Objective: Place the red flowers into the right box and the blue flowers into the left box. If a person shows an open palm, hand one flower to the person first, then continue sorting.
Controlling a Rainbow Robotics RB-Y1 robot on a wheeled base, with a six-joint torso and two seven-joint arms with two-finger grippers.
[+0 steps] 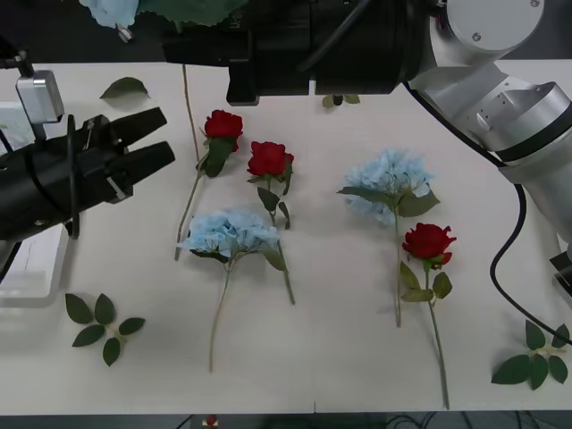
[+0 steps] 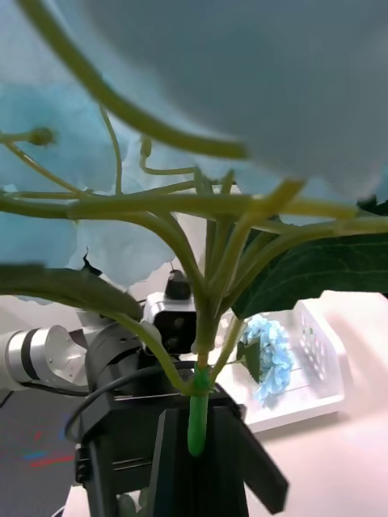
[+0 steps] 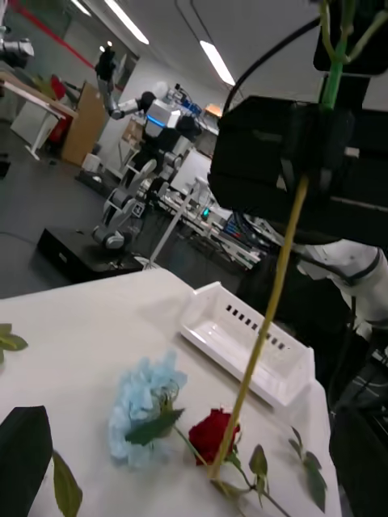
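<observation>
Blue flower (image 2: 202, 242) in right claw (image 2: 196, 440)

Lab with ceiling striplights (image 3: 217, 61)

No text, label, brand name, number or sign can be read in any of the three views. The surfaces that might carry markings, namely the robot arm housings, the white trays and the table, show none that are legible. Equipment in the room behind is too far off for any lettering to be made out.
</observation>
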